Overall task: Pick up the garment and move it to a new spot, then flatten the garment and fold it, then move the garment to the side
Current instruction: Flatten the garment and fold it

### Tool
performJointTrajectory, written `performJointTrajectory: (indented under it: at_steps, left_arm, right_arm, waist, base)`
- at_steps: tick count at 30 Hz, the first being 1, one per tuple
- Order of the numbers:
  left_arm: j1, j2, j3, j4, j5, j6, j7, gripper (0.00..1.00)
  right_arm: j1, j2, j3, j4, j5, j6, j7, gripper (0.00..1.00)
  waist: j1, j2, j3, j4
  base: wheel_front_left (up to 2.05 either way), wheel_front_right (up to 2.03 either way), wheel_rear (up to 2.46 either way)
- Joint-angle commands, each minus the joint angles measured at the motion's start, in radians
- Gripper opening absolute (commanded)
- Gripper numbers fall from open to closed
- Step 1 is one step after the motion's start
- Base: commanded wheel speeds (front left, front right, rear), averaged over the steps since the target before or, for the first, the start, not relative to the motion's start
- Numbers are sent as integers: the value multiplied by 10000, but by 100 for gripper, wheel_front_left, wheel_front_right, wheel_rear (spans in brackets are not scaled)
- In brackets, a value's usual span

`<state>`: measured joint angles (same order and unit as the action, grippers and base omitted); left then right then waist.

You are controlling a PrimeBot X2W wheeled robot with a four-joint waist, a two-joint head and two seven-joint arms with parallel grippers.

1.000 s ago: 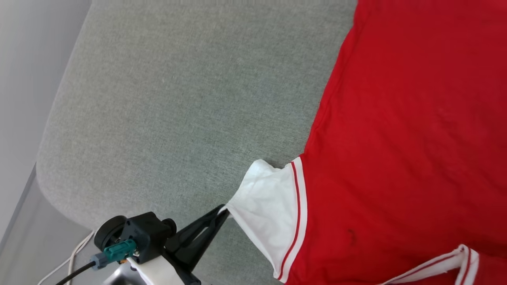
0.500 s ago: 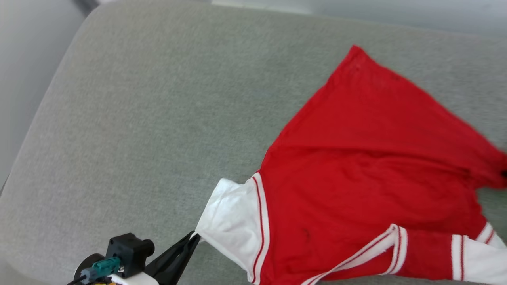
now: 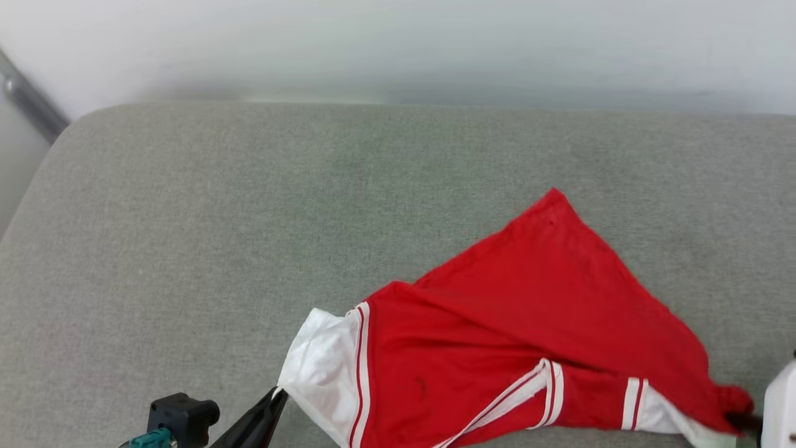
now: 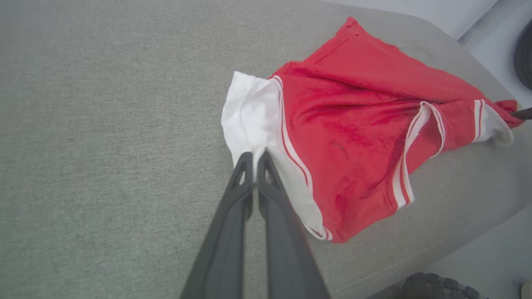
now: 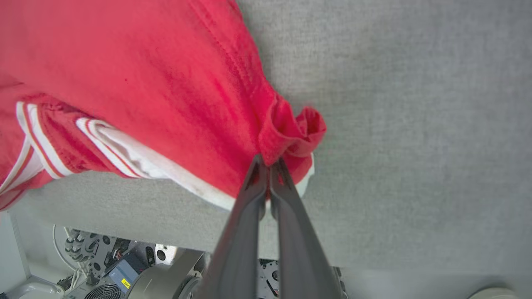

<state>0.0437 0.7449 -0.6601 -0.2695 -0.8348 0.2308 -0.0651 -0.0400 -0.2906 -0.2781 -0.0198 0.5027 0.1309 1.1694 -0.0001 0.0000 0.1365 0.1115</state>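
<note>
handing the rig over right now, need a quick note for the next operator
Left tool: shut on the white sleeve of the garment.
Right tool: shut on bunched red fabric at the opposite end.
Garment: rumpled, partly doubled over, on the grey cushion near its front edge.
Done: both ends gripped.
Left: finish the fold, move aside.
</note>
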Motion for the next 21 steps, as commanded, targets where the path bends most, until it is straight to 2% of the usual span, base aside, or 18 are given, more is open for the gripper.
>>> performJointTrajectory:
  at_steps: [1, 9, 10, 11, 12, 21]
  left_arm:
    - [101, -80, 74, 76, -58, 49, -112, 0]
    - [136, -201, 75, 251, -165, 53, -252, 0]
    - [146, -204, 70, 241, -174, 54, -258, 0]
    - [143, -199, 61, 222, -172, 47, -257, 0]
    - [131, -190, 49, 200, -161, 38, -244, 0]
    - [-274, -112, -53, -216, 102, -55, -41, 0]
  right_arm:
    - [657, 124, 27, -279, 39, -4, -174, 0]
    - [1755, 393, 92, -448, 212, -4, -659, 0]
    - [1731, 352, 60, -475, 215, -4, -751, 18]
    - [1671, 277, 54, -488, 152, -4, -823, 68]
    - [1588, 209, 69, -503, 105, -4, -887, 100]
    - [199, -586, 657, -1667, 587, -4, -509, 100]
  waist:
    - [1, 0, -253, -190]
    - [1, 0, -467, -253]
    - [1, 0, -468, -256]
    - [1, 0, -459, -253]
    - [1, 0, -448, -244]
    - [1, 0, 34, 213]
  base:
    - [0, 0, 0]
    - [0, 0, 0]
    - [0, 0, 0]
    - [0, 0, 0]
    - [0, 0, 0]
    - [0, 0, 0]
